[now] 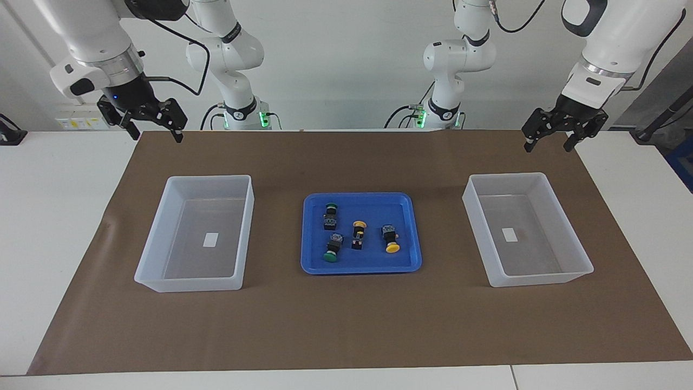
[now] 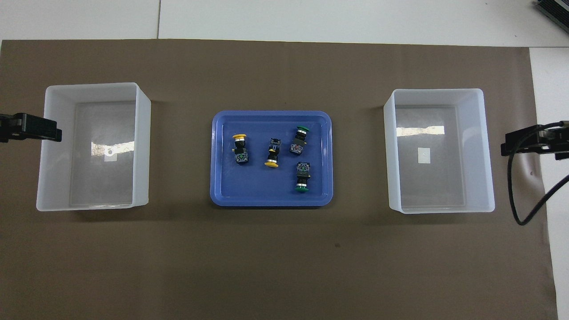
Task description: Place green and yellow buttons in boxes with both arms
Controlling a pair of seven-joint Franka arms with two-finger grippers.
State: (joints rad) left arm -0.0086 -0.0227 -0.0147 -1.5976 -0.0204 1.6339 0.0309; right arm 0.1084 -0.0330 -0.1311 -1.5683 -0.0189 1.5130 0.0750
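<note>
Two green buttons [image 1: 331, 215] [image 1: 332, 248] and two yellow buttons [image 1: 358, 234] [image 1: 390, 238] lie on their sides in the blue tray [image 1: 361, 266] at mid-table. In the overhead view the green ones [image 2: 302, 176] [image 2: 299, 138] lie toward the right arm's end and the yellow ones [image 2: 272, 153] [image 2: 240, 149] toward the left arm's end. One empty translucent box [image 1: 506, 177] stands at the left arm's end and another [image 1: 208, 179] at the right arm's end. My left gripper [image 1: 548, 145] and right gripper [image 1: 155, 134] hang open and empty, each raised near its own box.
A brown mat [image 1: 346, 325] covers most of the white table. Each box holds only a small white label [image 2: 423, 155]. A black cable [image 2: 524, 213] loops down from the right arm past the mat's edge.
</note>
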